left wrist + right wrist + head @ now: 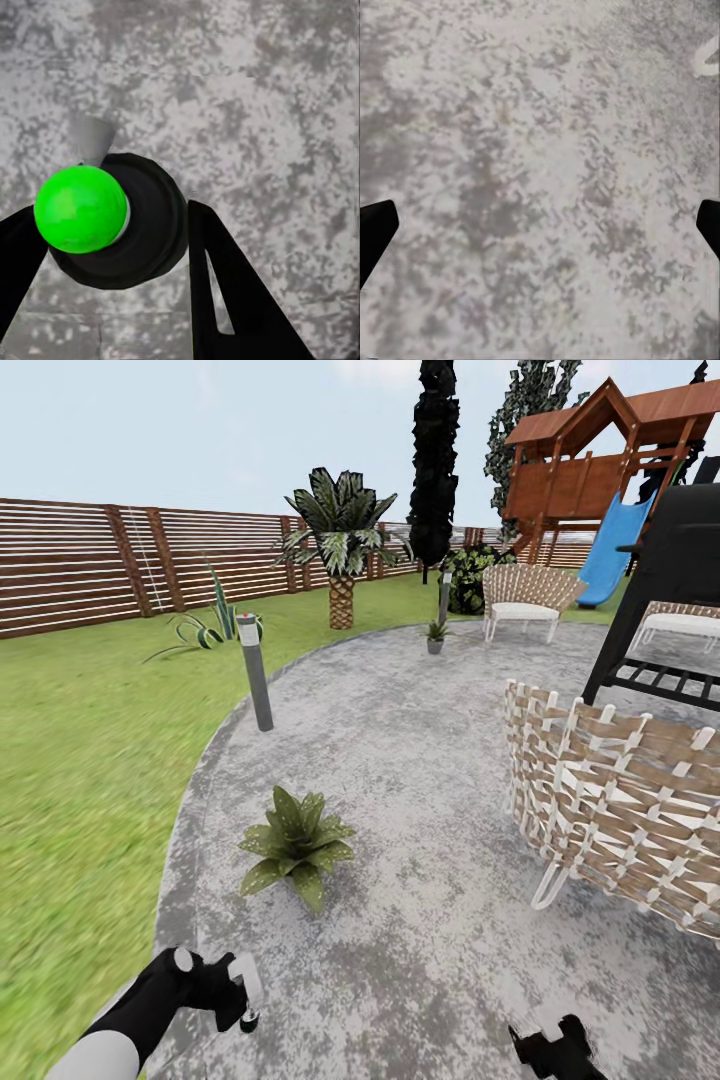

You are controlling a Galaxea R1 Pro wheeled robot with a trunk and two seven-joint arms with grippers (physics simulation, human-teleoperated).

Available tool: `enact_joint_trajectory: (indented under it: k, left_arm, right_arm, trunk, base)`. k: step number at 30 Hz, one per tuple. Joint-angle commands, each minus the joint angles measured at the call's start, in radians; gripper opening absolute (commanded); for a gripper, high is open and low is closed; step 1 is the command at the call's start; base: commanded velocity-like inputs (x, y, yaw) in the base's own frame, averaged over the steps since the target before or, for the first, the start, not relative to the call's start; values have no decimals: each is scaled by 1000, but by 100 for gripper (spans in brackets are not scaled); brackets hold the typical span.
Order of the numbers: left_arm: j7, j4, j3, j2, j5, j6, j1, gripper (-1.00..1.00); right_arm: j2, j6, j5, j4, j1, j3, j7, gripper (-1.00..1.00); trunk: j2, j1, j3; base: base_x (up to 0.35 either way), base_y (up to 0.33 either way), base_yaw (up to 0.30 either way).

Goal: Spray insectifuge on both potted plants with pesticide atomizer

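The pot of the near potted plant point(297, 845) is hidden under its own leaves. The far potted plant point(435, 636) is too small for its leaf markings to be made out. The right end effector point(553, 1050) is cut off by the head view's lower edge, and only two finger tips point(376, 229) are seen in its wrist view. The atomizer point(112, 221) is partly hidden behind its green cap point(80, 208) in the left wrist view. The black frame point(668, 600) is cut by the right edge
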Motion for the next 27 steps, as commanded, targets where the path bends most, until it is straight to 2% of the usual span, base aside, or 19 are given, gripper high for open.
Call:
enact_joint_trajectory:
  k: [1,2,5,7,8,11,16,17,23,24,27]
  left_arm:
    - [-11,5,5,-1,-4,-41,-1,-100]
    - [-99,12,-9,-6,-6,-110,-2,-100]
    - [-204,12,-12,-14,-12,-150,-11,-100]
    - [-248,11,-12,-16,-15,-154,-15,-100]
    - [-281,11,-12,-17,-16,-152,-16,-100]
    - [-306,12,-18,-18,-21,-146,-16,-100]
    - [-307,13,-80,-17,-22,-141,-16,-100]
    - [-307,12,-85,-18,-22,-140,-16,-100]
    - [-292,10,-109,-26,-28,-138,-17,-100]
    - [-290,7,-111,-26,-28,-138,-17,-100]
    - [-289,0,-112,-27,-27,-138,-16,-100]
  right_arm:
    - [1,-4,17,-26,0,10,69,100]
    - [5,-5,30,-111,-2,59,279,100]
    - [14,-5,31,-178,-7,173,433,100]
    - [34,-5,30,-216,-8,222,472,100]
    - [64,-5,30,-237,-8,240,496,100]
    - [116,-5,30,-268,-8,249,547,100]
    - [161,-5,31,-280,-9,251,569,100]
    - [167,-5,31,-283,-9,251,577,-100]
    - [229,-5,31,-300,-35,254,657,-100]
    - [241,-5,31,-300,-39,269,668,-100]
    - [268,-4,29,-303,-44,385,678,-100]
  trunk:
    - [0,0,-1]
    - [0,0,-1]
    - [0,0,-1]
    - [0,0,-1]
    - [0,0,-1]
    - [0,0,-1]
    - [0,0,-1]
    - [0,0,-1]
    - [0,0,-1]
    - [0,0,-1]
    - [0,0,-1]
  base:
    - [-4,0,0]
    - [0,0,0]
    - [0,0,0]
    - [0,0,0]
    - [0,0,0]
    - [0,0,0]
    - [0,0,0]
    - [0,0,0]
    - [0,0,0]
    - [0,0,0]
    - [0,0,0]
